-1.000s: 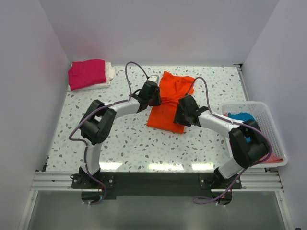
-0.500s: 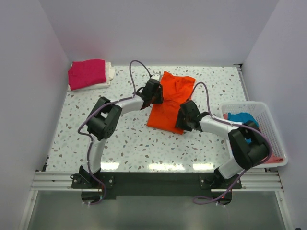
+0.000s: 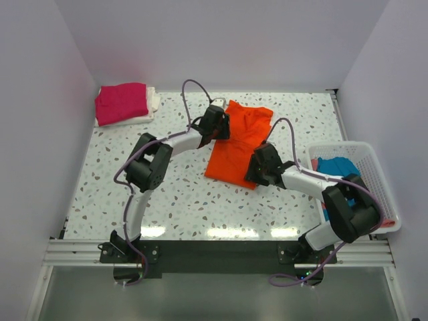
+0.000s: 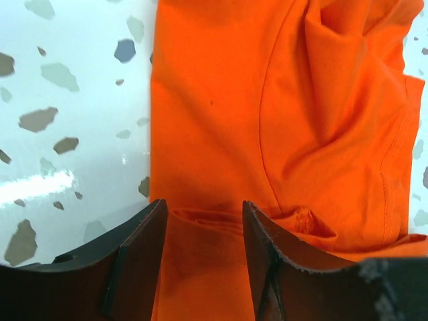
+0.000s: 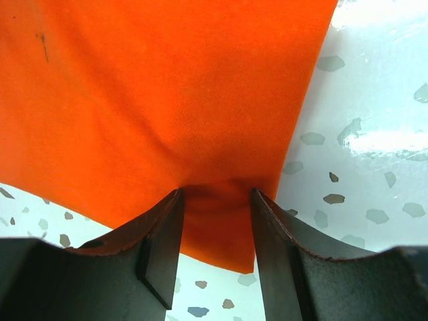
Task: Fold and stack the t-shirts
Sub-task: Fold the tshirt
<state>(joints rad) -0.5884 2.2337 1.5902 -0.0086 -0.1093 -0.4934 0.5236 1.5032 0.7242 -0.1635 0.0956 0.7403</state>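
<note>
My right gripper (image 5: 215,200) is over the near right corner of the orange t-shirt (image 3: 237,144), cloth lying nearly flat between its half-spread fingers. My left gripper (image 4: 202,221) stands parted over the shirt's left edge, gripping nothing that I can see. The shirt lies mid-way on the speckled white tabletop (image 3: 180,194), plain white walls (image 3: 221,40) around.

Orange t-shirt (image 4: 281,127) fills the centre and right of the frame, creased at upper right; speckled table (image 4: 67,100) at left. The left gripper (image 4: 204,231) straddles its lower hem, seemingly parted.
</note>
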